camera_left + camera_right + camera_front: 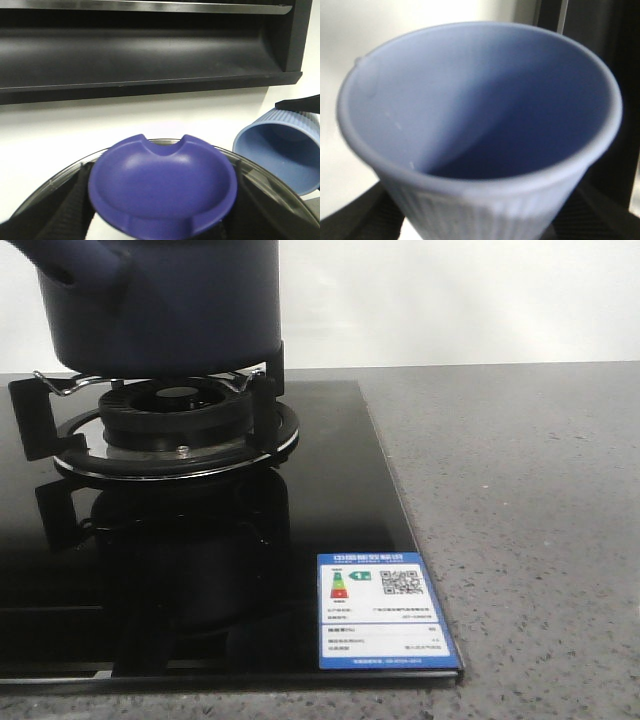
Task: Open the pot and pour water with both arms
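The dark navy pot stands on the burner at the top left of the front view, its stubby tube handle pointing left; its top is cut off by the frame. Neither gripper shows in that view. My left gripper is shut on the purple-blue knob of a glass lid, held up in the air. My right gripper is shut on a light blue ribbed cup. The cup is tilted, mouth toward the lid, just right of it, with a black piece of the right gripper over it.
A gas burner with metal pot supports sits in a black glass cooktop with an energy label at its front right corner. Grey speckled countertop lies to the right. A black range hood hangs above on a white wall.
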Robot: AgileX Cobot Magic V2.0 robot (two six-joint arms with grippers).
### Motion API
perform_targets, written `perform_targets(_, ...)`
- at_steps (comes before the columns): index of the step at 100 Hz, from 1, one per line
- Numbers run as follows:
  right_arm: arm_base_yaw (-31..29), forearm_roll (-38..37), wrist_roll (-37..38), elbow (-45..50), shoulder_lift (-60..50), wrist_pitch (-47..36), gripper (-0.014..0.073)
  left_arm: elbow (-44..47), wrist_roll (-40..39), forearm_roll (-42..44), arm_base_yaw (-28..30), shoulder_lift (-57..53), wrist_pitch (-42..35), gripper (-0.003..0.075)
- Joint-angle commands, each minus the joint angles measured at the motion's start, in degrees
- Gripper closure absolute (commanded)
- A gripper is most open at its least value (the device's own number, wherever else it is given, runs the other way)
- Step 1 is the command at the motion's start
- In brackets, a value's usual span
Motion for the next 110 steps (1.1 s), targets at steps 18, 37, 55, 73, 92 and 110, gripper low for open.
perform_targets(18,0.23,-2.05,0.16,-2.12,-2.96,-0.5,0.0249,-2.16,-0.54,0.19,0.17,-1.15,-5.72,0.0287)
perform_targets(37,0.23,3.3,3.42,-2.12,-2.96,2.86,0.0249,-2.16,-0.54,0.19,0.17,-1.15,-5.72,0.0287)
perform_targets(55,0.01,4.64,18.0,-2.12,-4.08,8.16,0.0249,-2.16,-0.54,0.19,0.17,-1.15,-5.72,0.0287)
perform_targets(73,-3.37,15.67,27.04,-1.85,-8.37,7.27,0.0249,-2.16,-0.54,0.19,0.17,-1.15,-5.72,0.0287)
perform_targets(92,-9.45,27.81,31.26,1.89,-14.1,2.87,0.0249,-2.16,-0.54,0.19,0.17,-1.15,-5.72,0.0287)
perform_targets(110,-15.02,32.54,37.59,11.48,-20.83,-6.18,0.0249,-2.16,-0.54,0.31,0.17,-1.15,-5.72,0.0287)
